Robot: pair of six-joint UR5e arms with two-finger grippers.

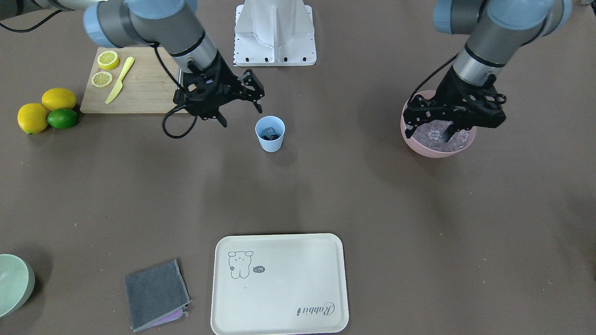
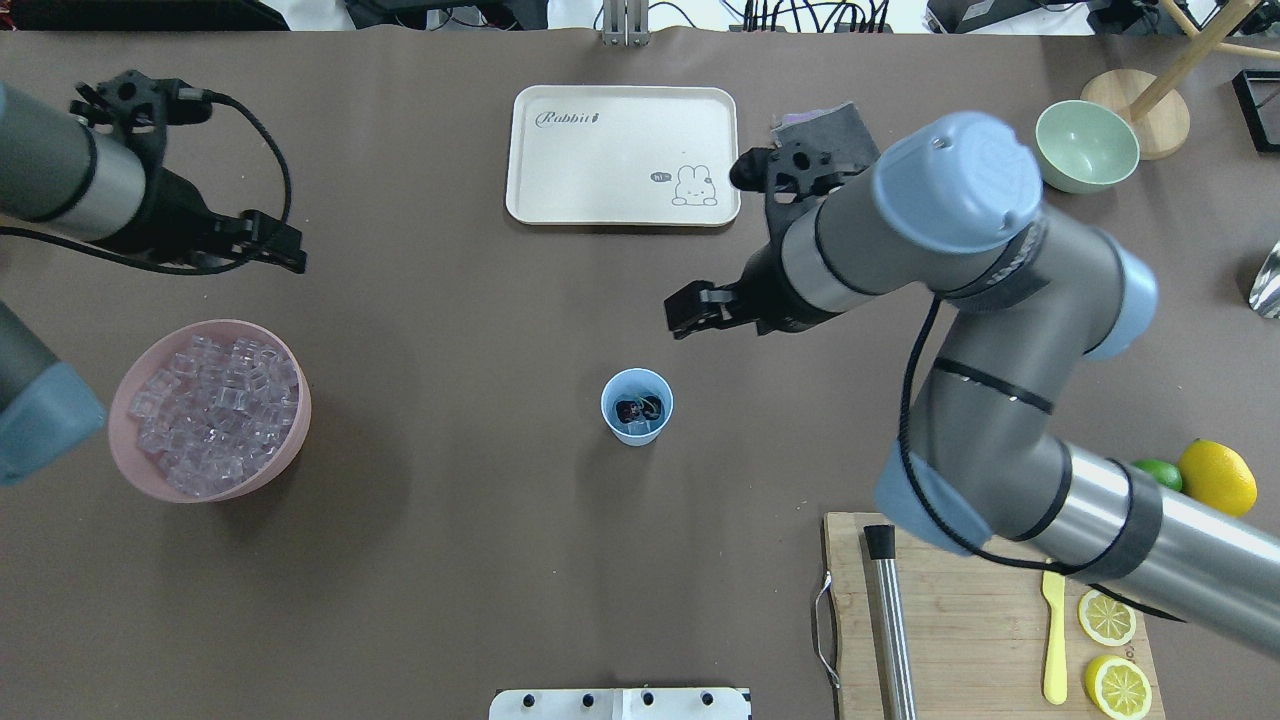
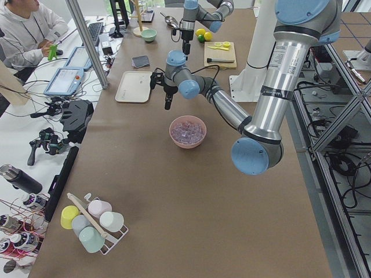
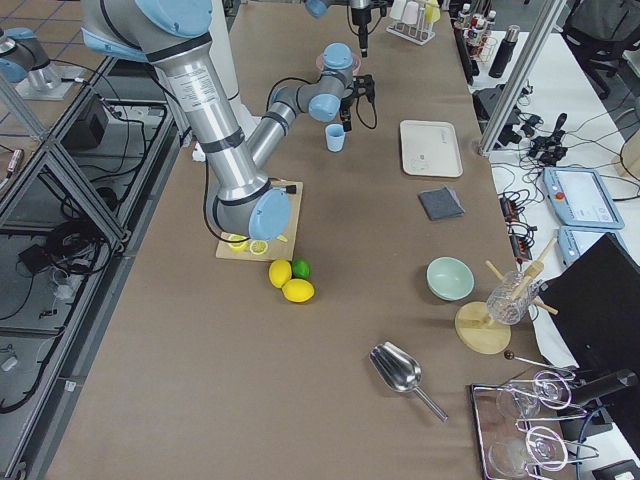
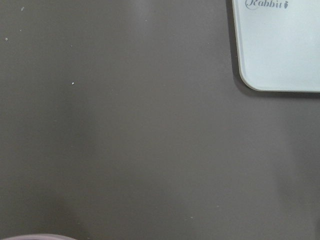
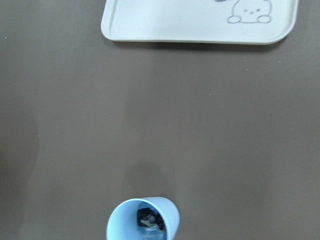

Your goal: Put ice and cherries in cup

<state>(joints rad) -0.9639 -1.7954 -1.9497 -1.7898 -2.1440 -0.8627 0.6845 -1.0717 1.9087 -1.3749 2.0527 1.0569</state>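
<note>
The light blue cup [image 2: 637,406] stands upright mid-table. Inside it lie dark cherries [image 2: 630,408] and a piece of ice [image 2: 647,428]. It also shows in the right wrist view [image 6: 143,224] with the cherries [image 6: 148,216] in it. The pink bowl [image 2: 290,440] holds many clear ice cubes [image 2: 215,410]. My right gripper [image 1: 240,115] is open and empty, hovering beside and above the cup [image 1: 270,135]. My left gripper [image 1: 429,133] is open, raised above the far side of the pink bowl [image 1: 437,150]; nothing shows between its fingers.
A cream tray [image 2: 622,152] and a grey cloth [image 1: 156,293] lie across the table. A pale green bowl [image 2: 1086,146] stands far right. A cutting board [image 2: 970,620] carries lemon slices, a yellow knife [image 2: 1053,640] and a metal rod. Lemons [image 1: 44,109] and a lime lie beside it.
</note>
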